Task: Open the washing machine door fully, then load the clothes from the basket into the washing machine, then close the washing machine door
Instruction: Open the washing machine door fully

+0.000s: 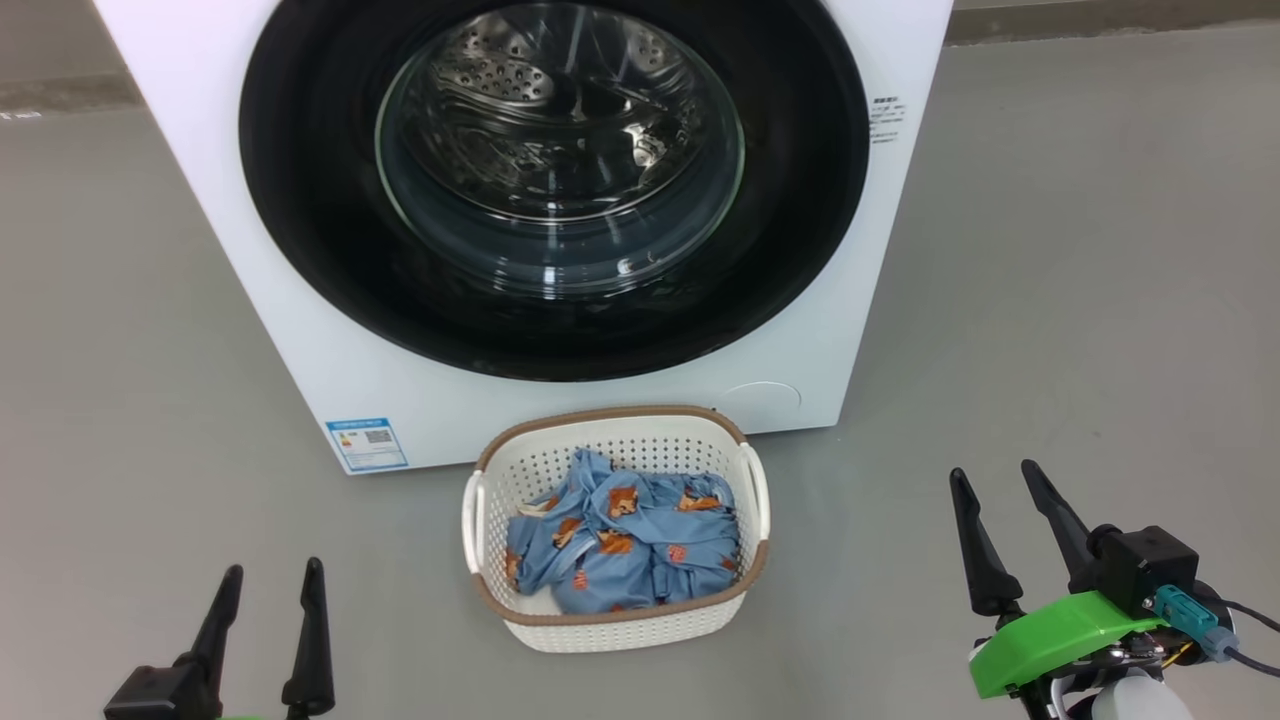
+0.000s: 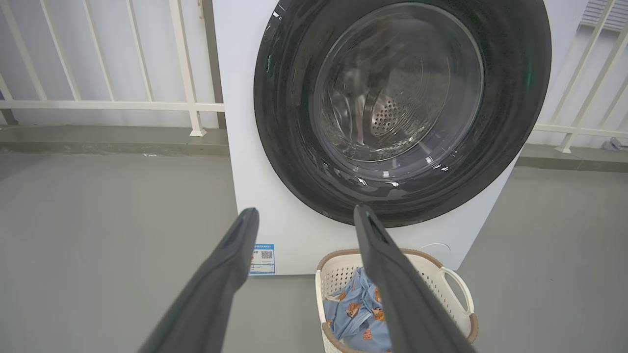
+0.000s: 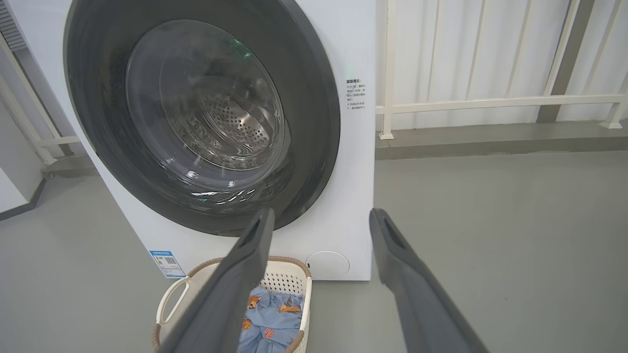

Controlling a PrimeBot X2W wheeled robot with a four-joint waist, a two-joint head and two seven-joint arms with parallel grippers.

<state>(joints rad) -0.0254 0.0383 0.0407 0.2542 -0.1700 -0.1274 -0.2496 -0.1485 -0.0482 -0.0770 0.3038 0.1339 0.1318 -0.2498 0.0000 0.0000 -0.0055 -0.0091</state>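
Note:
The white washing machine [image 1: 250,300] stands ahead with its round black door [image 1: 300,200] closed flat against the front; the steel drum shows through the glass. On the floor right before it sits the cream basket [image 1: 615,625] holding the light blue printed clothes [image 1: 625,545]. My left gripper [image 1: 272,572] is at the lower left, open and empty, well left of the basket. At the lower right my right gripper [image 1: 995,472] is also open and empty. The door [image 2: 284,122] and basket [image 2: 456,289] also show past the left fingers; door [image 3: 319,122], basket [image 3: 169,299] and clothes [image 3: 272,323] past the right ones.
Grey floor [image 1: 1080,300] lies on both sides of the machine. A blue sticker [image 1: 367,443] marks its lower left, a round cap [image 1: 760,402] its lower right. White railings [image 2: 98,104] [image 3: 490,104] run behind the machine on a low kerb.

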